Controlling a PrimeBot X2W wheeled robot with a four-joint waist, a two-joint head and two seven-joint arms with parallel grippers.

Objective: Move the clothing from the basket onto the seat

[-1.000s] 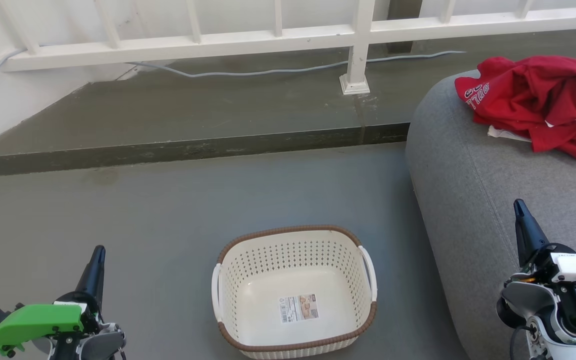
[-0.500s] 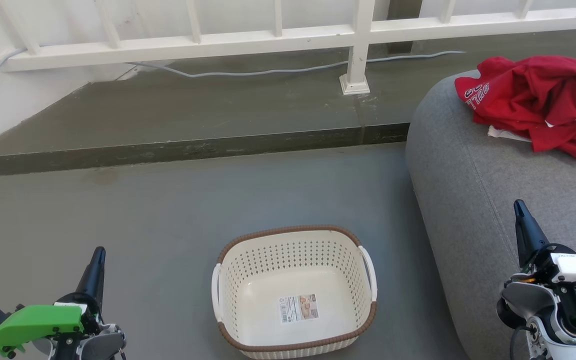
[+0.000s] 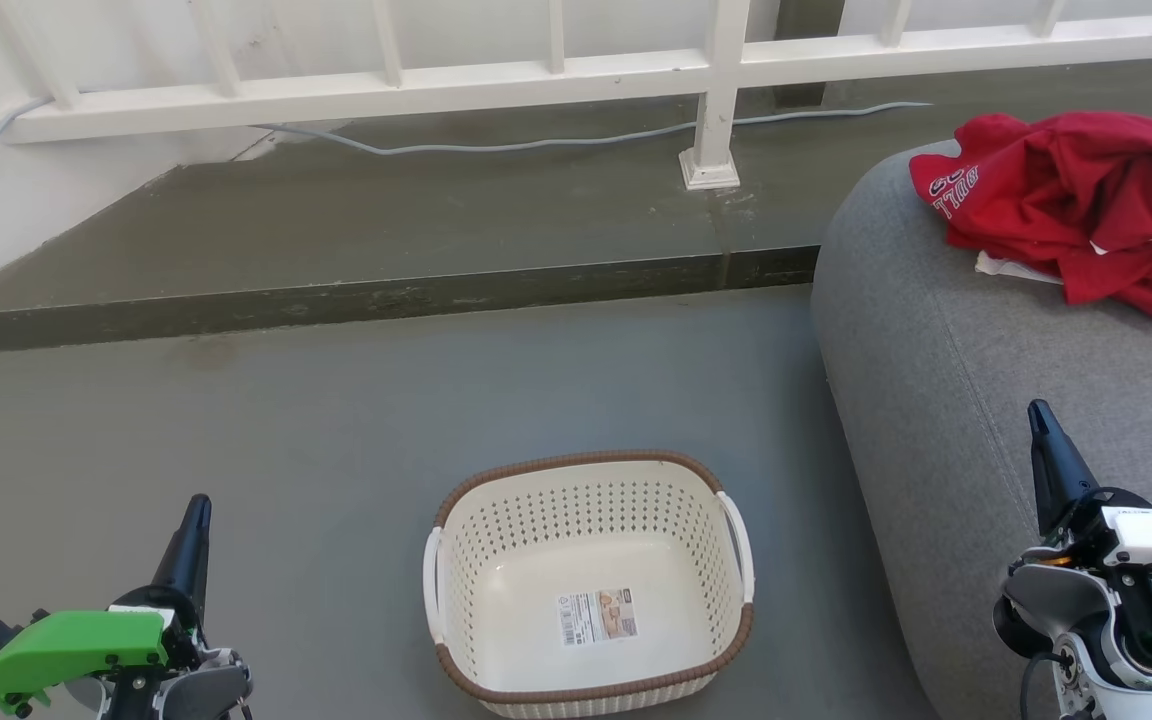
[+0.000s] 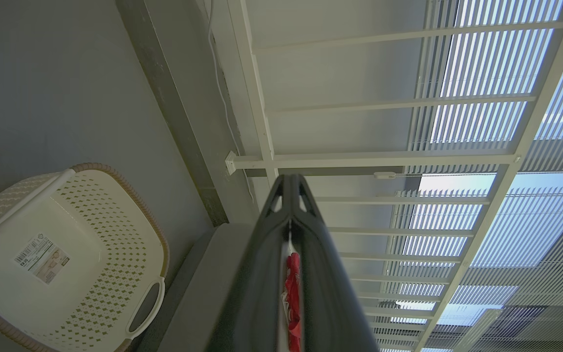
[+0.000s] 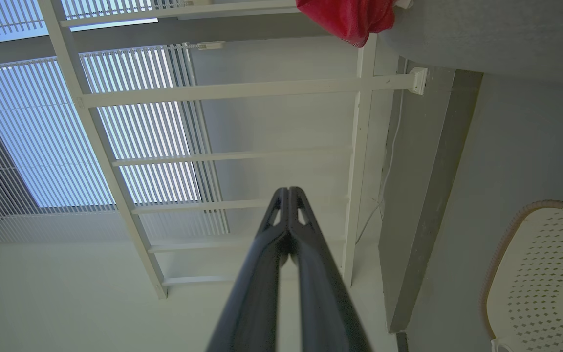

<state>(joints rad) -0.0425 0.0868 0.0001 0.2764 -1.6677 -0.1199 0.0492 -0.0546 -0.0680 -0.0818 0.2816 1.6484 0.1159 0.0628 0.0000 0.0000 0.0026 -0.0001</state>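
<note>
The red clothing lies crumpled on top of the grey seat at the far right; a red edge of the clothing also shows in the right wrist view. The cream basket stands on the floor at bottom centre, holding nothing but its label sticker, and appears as the basket in the left wrist view. My left gripper is shut at lower left, left of the basket. My right gripper is shut at lower right, over the seat's front. Both hold nothing.
A white railing with a post runs along the back above a raised concrete step. A grey cable lies on that step. Grey floor surrounds the basket.
</note>
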